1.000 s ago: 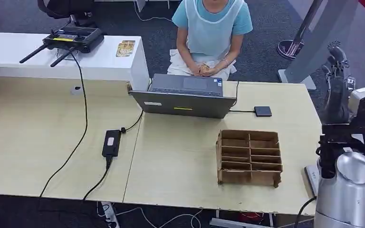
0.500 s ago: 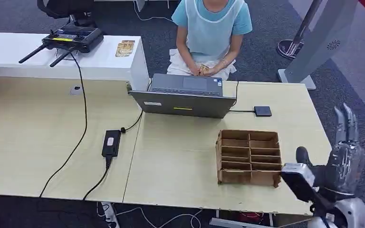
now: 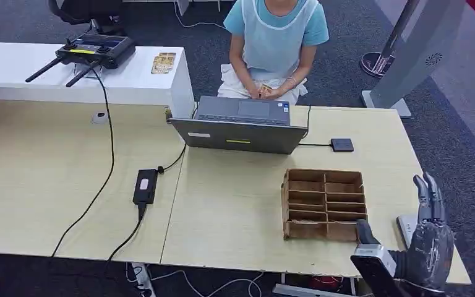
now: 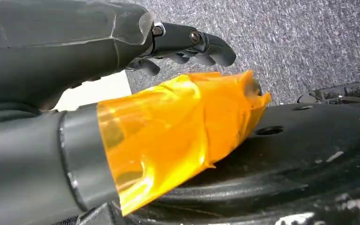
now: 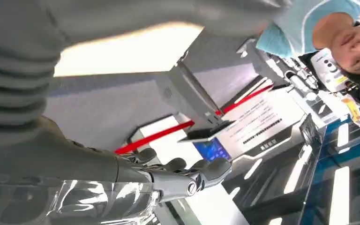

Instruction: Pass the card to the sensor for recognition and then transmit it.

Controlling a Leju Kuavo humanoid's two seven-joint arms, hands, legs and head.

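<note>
While a person in a light blue top [image 3: 276, 37] sits at the far side of the pale wooden table [image 3: 235, 204], holding small yellowish cards [image 3: 265, 90] at their lap behind the grey laptop [image 3: 241, 127], the robot's right hand [image 3: 425, 238] hovers with fingers spread and empty at the near right corner, beside the brown cardboard compartment box [image 3: 325, 204]. A small black square sensor [image 3: 342, 145] lies right of the laptop. The left hand [image 4: 122, 93] hangs over grey carpet, its fingers held out slightly bent, holding nothing.

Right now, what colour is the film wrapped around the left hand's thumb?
Translucent orange film, wrapped over the thick grey thumb of the left hand; the left wrist view shows it best.
</note>
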